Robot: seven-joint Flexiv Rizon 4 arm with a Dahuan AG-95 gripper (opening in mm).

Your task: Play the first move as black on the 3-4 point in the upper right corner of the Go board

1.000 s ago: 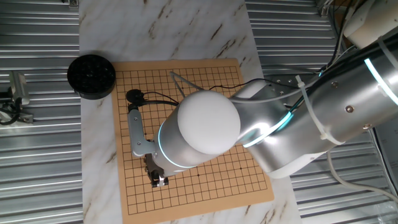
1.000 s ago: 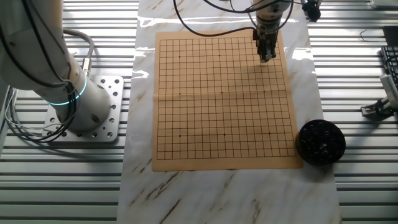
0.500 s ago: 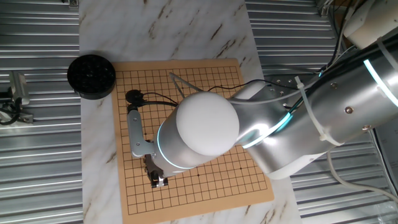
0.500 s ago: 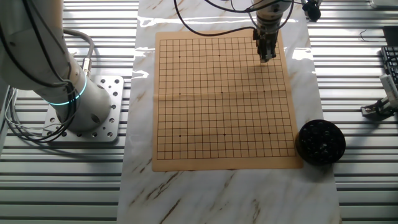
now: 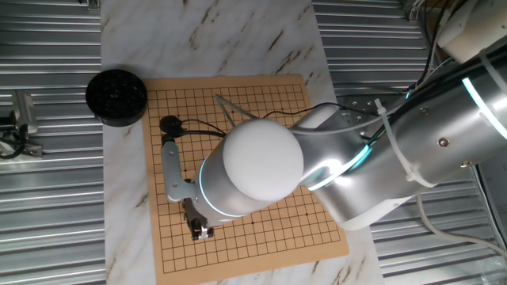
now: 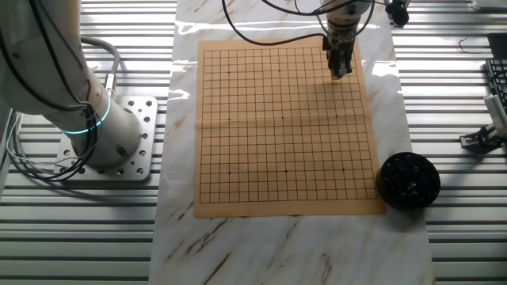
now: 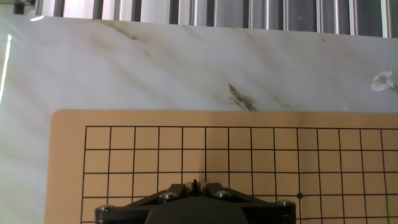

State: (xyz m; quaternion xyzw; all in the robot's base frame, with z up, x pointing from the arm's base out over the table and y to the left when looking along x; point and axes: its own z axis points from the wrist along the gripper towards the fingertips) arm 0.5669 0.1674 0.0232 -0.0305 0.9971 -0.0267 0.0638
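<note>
The Go board [image 6: 283,127] lies flat on the marble slab [image 6: 261,245]; no stone shows on its grid, so the move looks unplayed; the gripper [image 6: 340,70] hangs low over the board's other corner on the black bowl's side; its fingers look pressed together, though whether a stone sits between them I cannot tell; setting down and letting go remain.
</note>
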